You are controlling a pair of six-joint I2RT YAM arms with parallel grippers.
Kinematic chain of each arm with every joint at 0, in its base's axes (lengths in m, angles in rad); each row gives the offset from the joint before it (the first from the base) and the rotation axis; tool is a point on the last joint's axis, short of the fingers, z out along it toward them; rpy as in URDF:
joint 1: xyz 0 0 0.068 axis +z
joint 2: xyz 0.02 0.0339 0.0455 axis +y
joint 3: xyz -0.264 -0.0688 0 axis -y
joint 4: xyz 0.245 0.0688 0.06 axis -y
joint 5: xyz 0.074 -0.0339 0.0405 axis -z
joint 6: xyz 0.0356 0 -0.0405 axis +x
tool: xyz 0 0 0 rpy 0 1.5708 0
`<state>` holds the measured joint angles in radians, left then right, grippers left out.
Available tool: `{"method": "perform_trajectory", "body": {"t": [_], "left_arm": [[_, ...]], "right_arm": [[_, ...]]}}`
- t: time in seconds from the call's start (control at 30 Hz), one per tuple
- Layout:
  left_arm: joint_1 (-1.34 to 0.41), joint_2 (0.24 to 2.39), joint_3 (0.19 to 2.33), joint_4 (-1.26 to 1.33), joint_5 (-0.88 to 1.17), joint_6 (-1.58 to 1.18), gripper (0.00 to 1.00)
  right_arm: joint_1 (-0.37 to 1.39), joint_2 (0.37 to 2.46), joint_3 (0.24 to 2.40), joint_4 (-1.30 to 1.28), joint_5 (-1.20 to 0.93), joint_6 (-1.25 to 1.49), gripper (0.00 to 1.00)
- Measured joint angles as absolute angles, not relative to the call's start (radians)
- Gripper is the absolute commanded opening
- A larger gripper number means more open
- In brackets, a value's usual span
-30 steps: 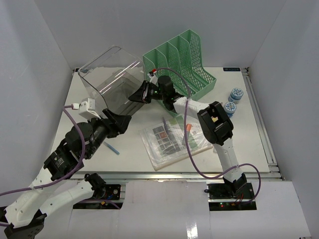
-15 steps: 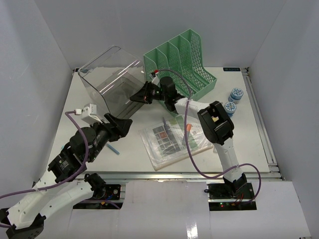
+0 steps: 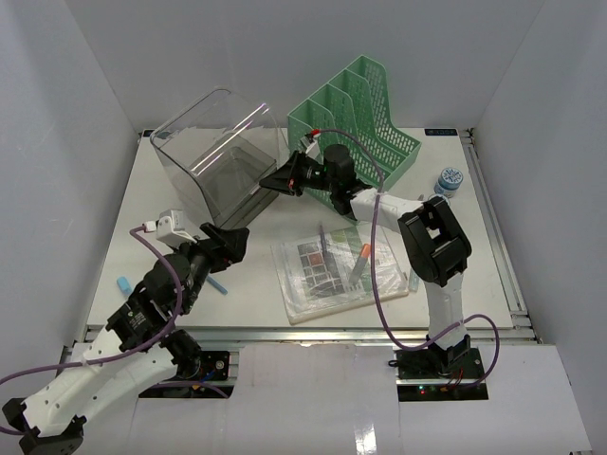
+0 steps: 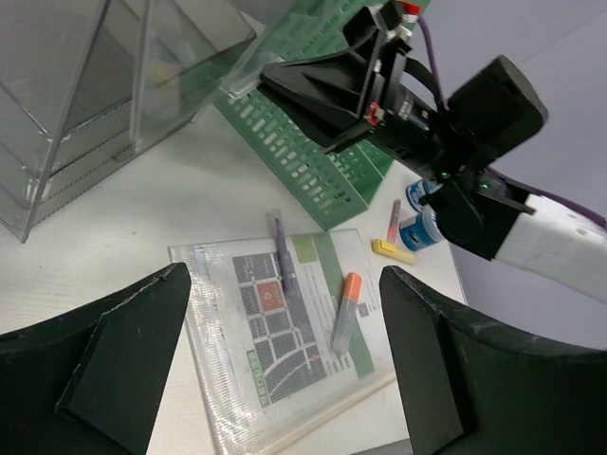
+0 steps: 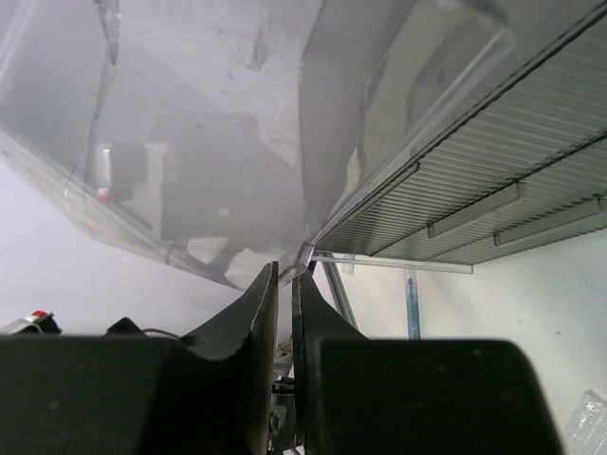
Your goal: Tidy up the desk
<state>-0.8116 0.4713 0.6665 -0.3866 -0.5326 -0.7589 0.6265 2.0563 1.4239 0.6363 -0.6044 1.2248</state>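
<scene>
While my right tool (image 5: 285, 275) is clamped on the clear bin's (image 3: 213, 156) thin near wall, I judge it stiff, light and slippery; my left tool (image 4: 285, 313) hangs apart.

White arms (image 3: 95, 389), black joints, purple cables (image 3: 373, 275), black fingers (image 4: 123, 360).

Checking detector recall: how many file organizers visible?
2. Clear plastic organizer far left on the desk, pinched by the right gripper; green mesh organizer beside it, far centre. None looks hidden.
</scene>
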Motion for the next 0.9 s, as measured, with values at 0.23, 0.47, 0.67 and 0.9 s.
{"method": "perform_trajectory", "body": {"t": [0.23,0.47,0.67,0.9], "left_arm": [[-0.812,0.518,0.66,-0.307,-0.588,-0.73,0.93],[-0.812,0.563,0.629,-0.227,-0.624,-0.716,0.93],[-0.812,0.593,0.613,-0.187,-0.669,-0.722,0.97],[-0.808,0.631,0.577,-0.086,-0.724,-0.712,0.98]], "right_arm": [[0.619,2.015,1.388,0.654,-0.603,1.233,0.08],[0.617,2.002,1.376,0.656,-0.602,1.235,0.08],[0.617,2.002,1.376,0.657,-0.602,1.239,0.08],[0.616,2.002,1.376,0.661,-0.605,1.247,0.08]]}}
